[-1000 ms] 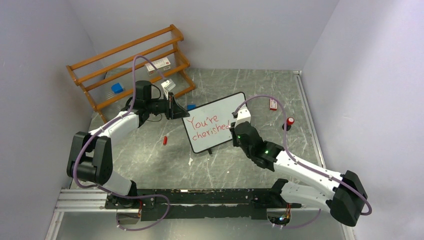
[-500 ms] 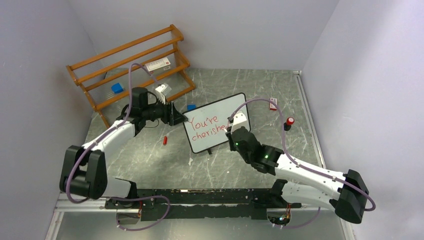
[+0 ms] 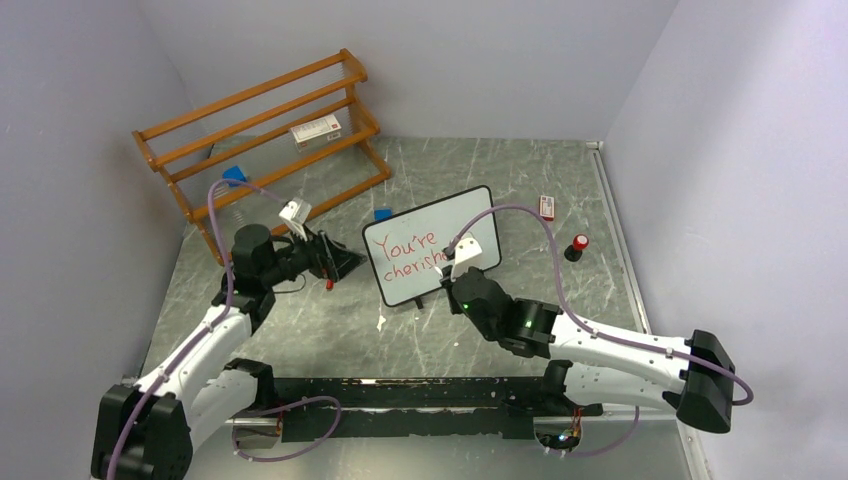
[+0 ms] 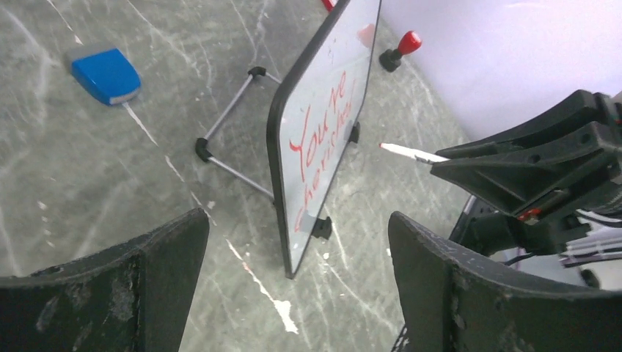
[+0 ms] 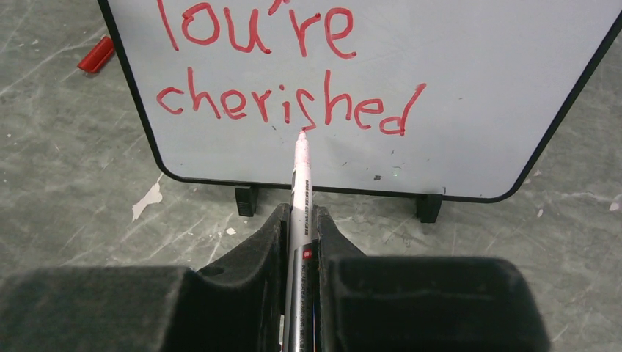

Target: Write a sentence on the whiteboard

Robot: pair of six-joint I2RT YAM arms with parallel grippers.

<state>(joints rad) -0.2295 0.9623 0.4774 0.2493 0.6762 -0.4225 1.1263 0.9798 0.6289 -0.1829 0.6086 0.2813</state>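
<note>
The whiteboard (image 3: 425, 245) stands on its feet mid-frame in the top view, its face leaning toward the right arm so the marker (image 5: 301, 176) meets it squarely. The right gripper (image 5: 299, 214) is clamped on the marker, whose tip sits just under "cherished" in the sentence (image 5: 286, 103); whether it touches is hard to say. That arm reaches in low from the lower right. The left gripper (image 3: 340, 265) gapes empty, left of the board, elbow folded.

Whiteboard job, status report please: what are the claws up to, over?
Left claw open, empty, left of whiteboard. Right claw shut on marker, tip just below "cherished". Sentence reads "You're cherished", two lines. Nothing blocking the board.
</note>
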